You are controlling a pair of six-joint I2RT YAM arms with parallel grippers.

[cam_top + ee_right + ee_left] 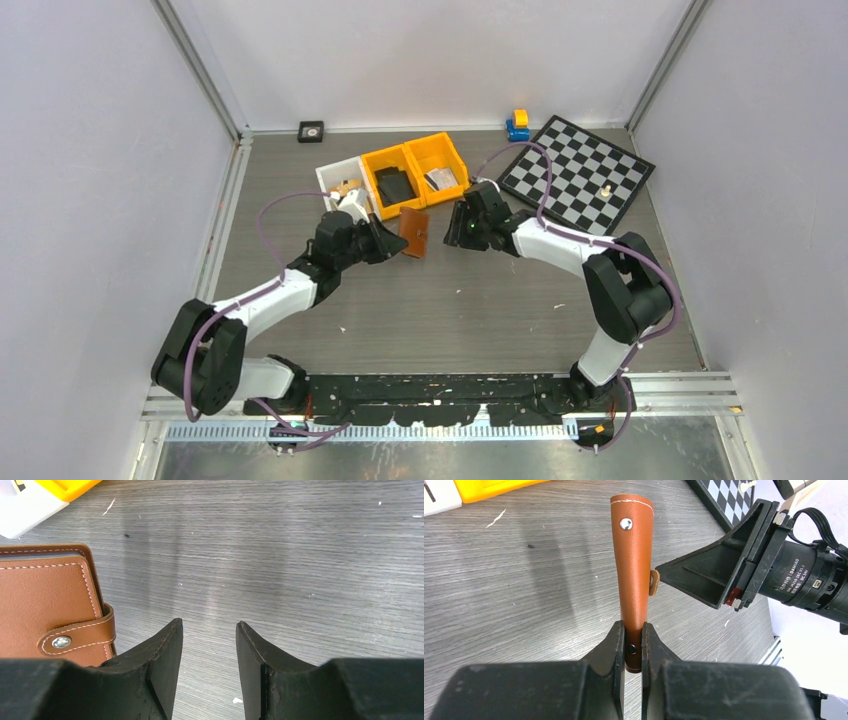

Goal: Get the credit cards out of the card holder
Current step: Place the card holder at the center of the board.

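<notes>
Left gripper clamped on one edge of the card holder, held upright just near the yellow bins; right gripper, jaws half apart and empty, just right of it

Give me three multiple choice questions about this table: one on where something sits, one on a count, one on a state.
1. Where is the chessboard? A. far right of the table; B. near left corner; C. inside a bin.
2. How many yellow bins are there? A. one; B. two; C. four.
3. The left gripper is: A. open over a bin; B. shut on the card holder; C. shut on a chess piece.
Answers: 1 A, it lies at the far right edge. 2 B, two stand side by side. 3 B, its jaws pinch the holder's edge.
</notes>
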